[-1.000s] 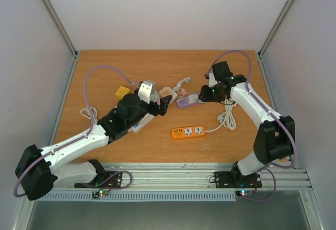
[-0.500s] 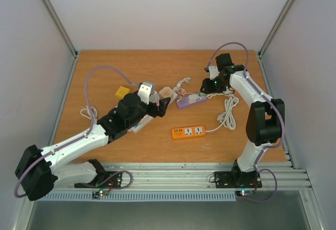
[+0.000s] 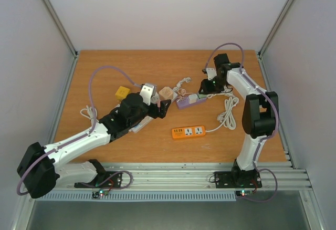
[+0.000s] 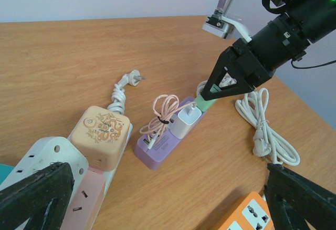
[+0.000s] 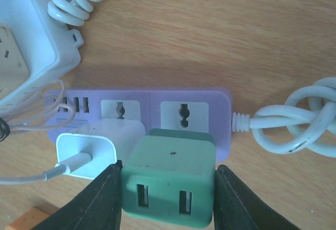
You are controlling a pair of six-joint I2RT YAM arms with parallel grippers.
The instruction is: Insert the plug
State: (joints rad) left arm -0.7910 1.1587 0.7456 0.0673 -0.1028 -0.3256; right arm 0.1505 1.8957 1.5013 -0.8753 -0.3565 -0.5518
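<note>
Toward the far right corner of the surface (image 3: 131,67), my right fingers (image 5: 97,204) pinch the green plug (image 5: 169,180) onto the purple power strip (image 5: 199,104). I judge it not fully seated. My left fingers (image 4: 31,193) are spread, holding nothing.

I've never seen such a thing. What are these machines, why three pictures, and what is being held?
These are two robot arms mounted on a metal frame at the edge of a wooden table, a left arm and a right arm. The wide picture comes from a fixed camera above and behind them. The other two come from a camera on each wrist, looking past that arm's jaws. On the table lie a purple power strip, an orange power strip, a beige cube adapter and a coiled white cable. A white charger sits in the purple strip. The right jaws are shut on a green plug, right at that strip; the left jaws are open and empty.
</note>
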